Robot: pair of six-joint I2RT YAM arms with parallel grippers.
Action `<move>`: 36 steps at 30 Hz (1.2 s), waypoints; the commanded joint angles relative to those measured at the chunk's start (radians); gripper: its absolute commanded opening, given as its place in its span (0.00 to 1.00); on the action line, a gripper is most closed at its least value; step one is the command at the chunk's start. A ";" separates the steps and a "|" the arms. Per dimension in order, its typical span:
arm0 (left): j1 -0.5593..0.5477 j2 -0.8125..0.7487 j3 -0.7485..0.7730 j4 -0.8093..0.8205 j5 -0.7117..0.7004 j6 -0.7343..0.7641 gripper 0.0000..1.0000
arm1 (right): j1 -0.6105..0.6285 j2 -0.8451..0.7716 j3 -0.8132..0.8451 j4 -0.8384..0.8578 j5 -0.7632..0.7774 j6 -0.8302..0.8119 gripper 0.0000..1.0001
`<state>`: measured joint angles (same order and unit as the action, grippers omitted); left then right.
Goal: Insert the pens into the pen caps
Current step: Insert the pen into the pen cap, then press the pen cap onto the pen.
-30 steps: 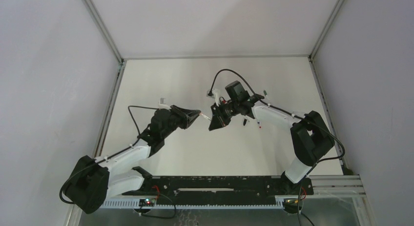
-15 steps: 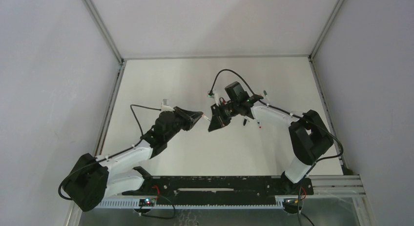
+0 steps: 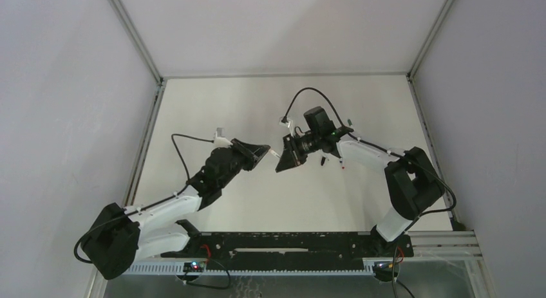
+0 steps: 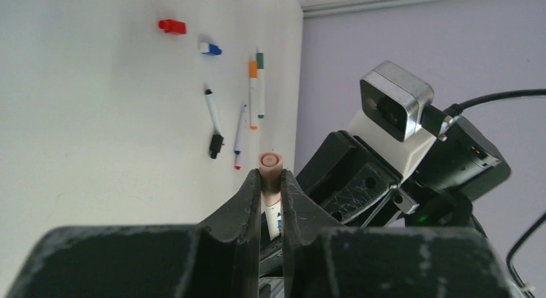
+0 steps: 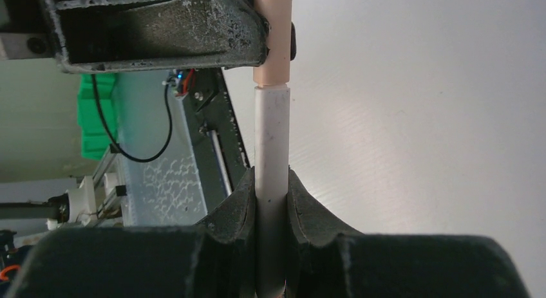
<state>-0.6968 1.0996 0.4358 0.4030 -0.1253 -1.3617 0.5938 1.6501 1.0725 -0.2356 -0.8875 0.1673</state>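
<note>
— Left gripper (image 4: 271, 182) pinches the cap (image 4: 271, 161); right gripper (image 5: 272, 188) clamps the pen (image 5: 271, 130), meeting end-to-end between them.
— Seated?
— Nearly, I judge (a seam shows). Next, I open the left gripper and let go of the cap. Beyond the left gripper, loose pens (image 4: 212, 114) and a red cap (image 4: 172, 26) lie on the table (image 4: 96, 118), well apart, blocking nothing.

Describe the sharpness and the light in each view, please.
Top external: even, soft light, no hard shadows; small things hard to make out. Left wrist: loose pens sharp, near fingers dark and slightly soft. Right wrist: held pen sharp, table very bright with little detail.
</note>
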 commanded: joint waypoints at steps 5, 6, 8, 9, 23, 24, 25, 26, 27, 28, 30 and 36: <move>-0.053 -0.040 0.097 0.099 0.058 0.113 0.11 | -0.018 -0.112 -0.008 0.151 -0.152 -0.006 0.00; -0.057 -0.047 0.099 0.100 0.056 0.123 0.13 | -0.021 -0.121 -0.009 0.152 -0.160 -0.012 0.00; -0.059 -0.062 0.100 0.100 0.051 0.136 0.18 | -0.028 -0.137 -0.010 0.150 -0.172 -0.018 0.00; -0.062 -0.069 0.099 0.100 0.049 0.141 0.20 | -0.032 -0.145 -0.011 0.152 -0.178 -0.018 0.00; -0.068 -0.151 0.112 0.090 0.047 0.207 0.39 | -0.052 -0.238 -0.045 0.226 -0.243 -0.003 0.00; -0.069 -0.157 0.112 0.088 0.048 0.216 0.42 | -0.054 -0.241 -0.046 0.226 -0.247 -0.001 0.00; -0.070 -0.165 0.112 0.086 0.049 0.225 0.46 | -0.057 -0.245 -0.049 0.226 -0.252 0.001 0.00; -0.072 -0.177 0.111 0.084 0.051 0.232 0.50 | -0.059 -0.248 -0.050 0.226 -0.259 0.003 0.00; -0.073 -0.182 0.110 0.082 0.054 0.243 0.53 | -0.062 -0.253 -0.051 0.226 -0.264 0.004 0.00; -0.075 -0.192 0.108 0.082 0.057 0.255 0.57 | -0.064 -0.259 -0.053 0.251 -0.268 0.004 0.00; -0.077 -0.214 0.105 0.081 0.066 0.281 0.62 | -0.068 -0.267 -0.053 0.257 -0.273 0.004 0.00; -0.078 -0.288 0.096 0.082 0.116 0.383 0.70 | -0.075 -0.282 -0.056 0.264 -0.291 0.009 0.00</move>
<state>-0.7666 0.8661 0.4980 0.4717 -0.0570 -1.0870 0.5255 1.4078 1.0233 -0.0174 -1.1423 0.1669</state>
